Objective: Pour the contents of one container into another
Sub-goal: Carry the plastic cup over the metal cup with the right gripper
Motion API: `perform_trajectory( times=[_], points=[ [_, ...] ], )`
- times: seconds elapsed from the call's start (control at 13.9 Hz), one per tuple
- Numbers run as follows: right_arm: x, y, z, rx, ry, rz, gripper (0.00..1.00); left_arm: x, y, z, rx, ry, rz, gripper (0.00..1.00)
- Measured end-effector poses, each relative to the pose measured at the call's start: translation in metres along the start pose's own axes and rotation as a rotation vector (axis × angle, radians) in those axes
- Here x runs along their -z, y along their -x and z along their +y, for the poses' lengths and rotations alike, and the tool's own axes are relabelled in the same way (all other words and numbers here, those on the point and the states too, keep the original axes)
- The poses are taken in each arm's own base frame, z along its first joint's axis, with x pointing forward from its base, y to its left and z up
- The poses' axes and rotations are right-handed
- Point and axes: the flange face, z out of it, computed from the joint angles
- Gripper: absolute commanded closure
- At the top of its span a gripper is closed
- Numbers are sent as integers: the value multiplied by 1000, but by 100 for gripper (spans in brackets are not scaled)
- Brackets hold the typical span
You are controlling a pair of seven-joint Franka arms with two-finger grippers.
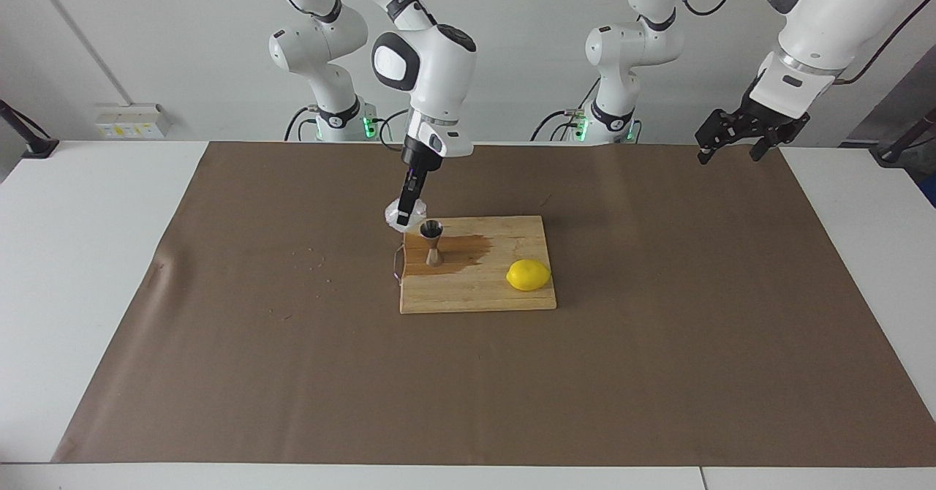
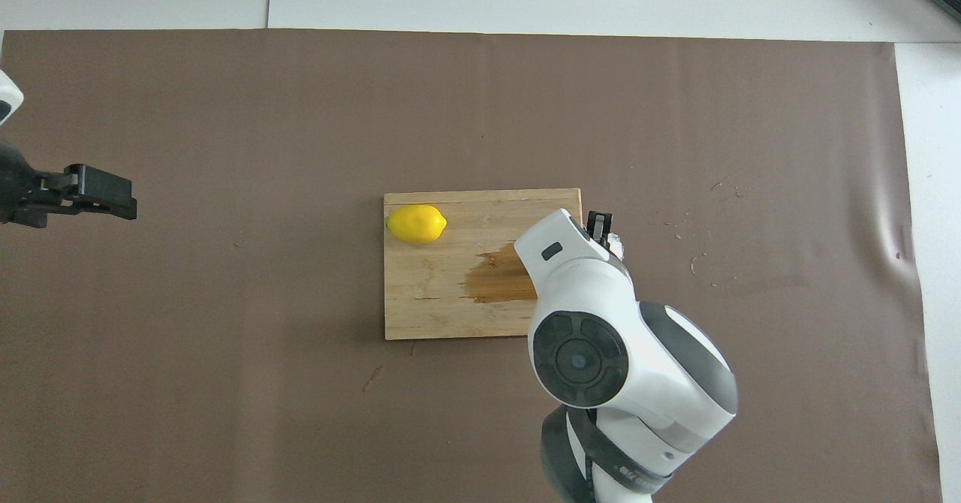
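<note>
Right gripper [image 1: 404, 214] clamped on crinkled plastic cup [image 1: 398, 215], held over the cutting board's [image 1: 475, 285] edge toward the right arm's end, just beside the steel jigger [image 1: 432, 243]. Jigger upright on board, standing on a dark wet patch [image 1: 457, 254]. Lemon [image 1: 528, 275] on board, apart from jigger. Left gripper [image 1: 735, 141] raised over the worktop's brown mat [image 1: 658, 344], jaws spread, waiting.

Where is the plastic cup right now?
In the facing view, the plastic cup is held in the right gripper, over the cutting board's edge, beside the steel jigger.
</note>
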Motion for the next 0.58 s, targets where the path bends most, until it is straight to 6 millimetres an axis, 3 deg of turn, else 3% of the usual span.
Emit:
perform_trajectory(
  times=[0.58],
  points=[
    [-3, -8, -7, 71, 43, -72, 100, 6, 11, -2, 2, -5, -24, 0]
  ],
)
